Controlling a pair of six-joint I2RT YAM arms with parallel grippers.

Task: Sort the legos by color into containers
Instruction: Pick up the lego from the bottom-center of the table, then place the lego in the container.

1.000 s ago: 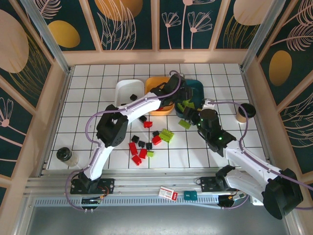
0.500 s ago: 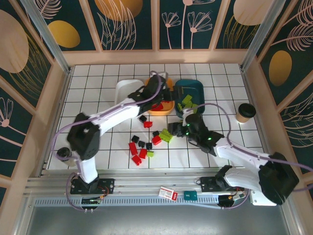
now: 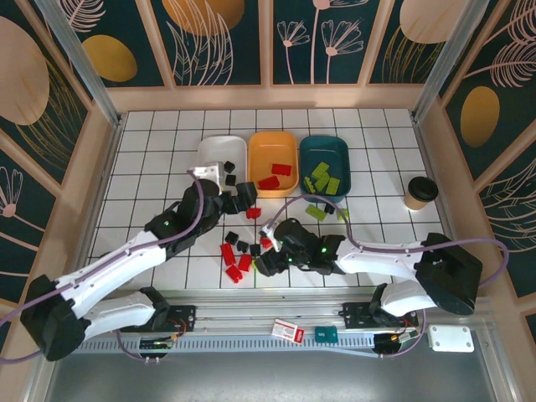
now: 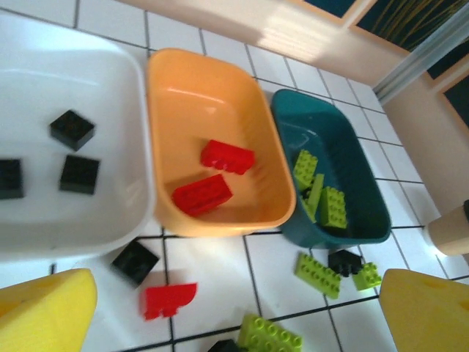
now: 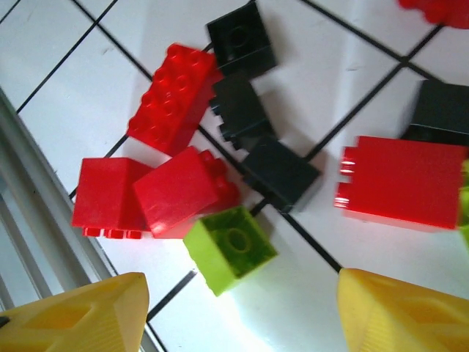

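Right wrist view: the right pincer hangs open over a green lego, maybe to grab it. The left pincer is open and empty, facing the trays.

A black-lidded paper cup stands near the right edge of the white tiled table. On the ledge in front of the table lie a red-and-white card, a small teal card and a white box.
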